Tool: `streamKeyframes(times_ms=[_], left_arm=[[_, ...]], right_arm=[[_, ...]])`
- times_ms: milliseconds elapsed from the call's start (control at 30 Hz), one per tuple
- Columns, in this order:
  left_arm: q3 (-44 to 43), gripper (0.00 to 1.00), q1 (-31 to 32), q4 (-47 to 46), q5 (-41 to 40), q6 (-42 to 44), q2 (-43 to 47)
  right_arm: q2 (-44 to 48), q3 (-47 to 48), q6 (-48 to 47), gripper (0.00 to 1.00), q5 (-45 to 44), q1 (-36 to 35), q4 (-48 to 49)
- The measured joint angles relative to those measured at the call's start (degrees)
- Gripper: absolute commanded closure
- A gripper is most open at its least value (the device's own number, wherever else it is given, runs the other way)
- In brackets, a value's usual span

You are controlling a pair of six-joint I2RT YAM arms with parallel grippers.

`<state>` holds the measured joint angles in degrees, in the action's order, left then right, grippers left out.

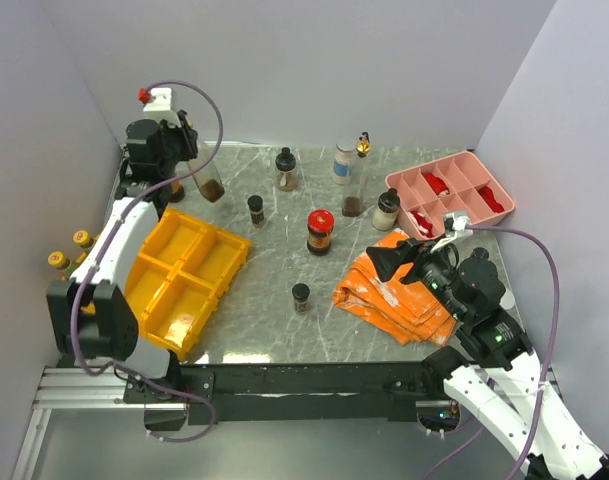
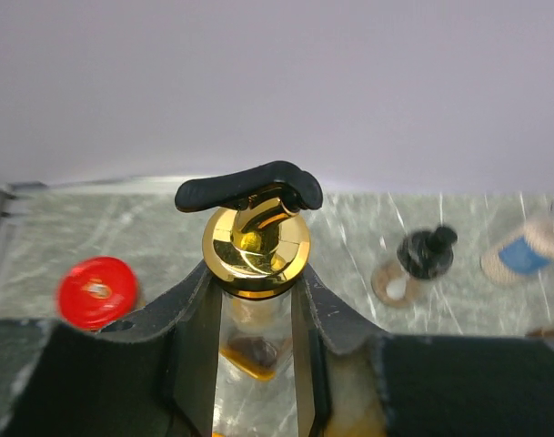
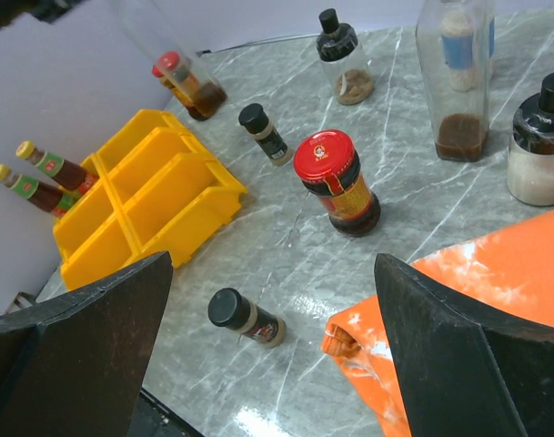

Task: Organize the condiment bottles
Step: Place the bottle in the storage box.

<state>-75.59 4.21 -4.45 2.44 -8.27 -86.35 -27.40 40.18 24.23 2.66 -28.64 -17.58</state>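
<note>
Red-capped jar (image 1: 321,231), yellow bins (image 1: 187,272), pink tray (image 1: 436,166), white-veined grey table (image 1: 269,300).

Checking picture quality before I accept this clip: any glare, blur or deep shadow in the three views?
Top external: even light, soft shadows, slight blur on the moving left arm. Left wrist: bright glare on the gold-spout bottle; the blue-labelled bottle at the right is blurred. Right wrist: the red-lidded jar is sharp, the end effector fingers are dark and featureless, glare on the marble table.
</note>
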Motion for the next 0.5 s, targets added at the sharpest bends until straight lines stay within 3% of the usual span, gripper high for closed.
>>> streamKeyframes(times_ms=[300,500], left_arm=[[2.3,0.99,-0.4,0.9,-13.7,0.1,12.9],[4.0,0.99,-5.6,3.0,-21.5,-3.7,13.5]], right_arm=[[1.1,0.0,0.7,0.0,0.6,0.0,0.0],[1.9,0.0,1.3,0.0,1.8,0.0,0.0]])
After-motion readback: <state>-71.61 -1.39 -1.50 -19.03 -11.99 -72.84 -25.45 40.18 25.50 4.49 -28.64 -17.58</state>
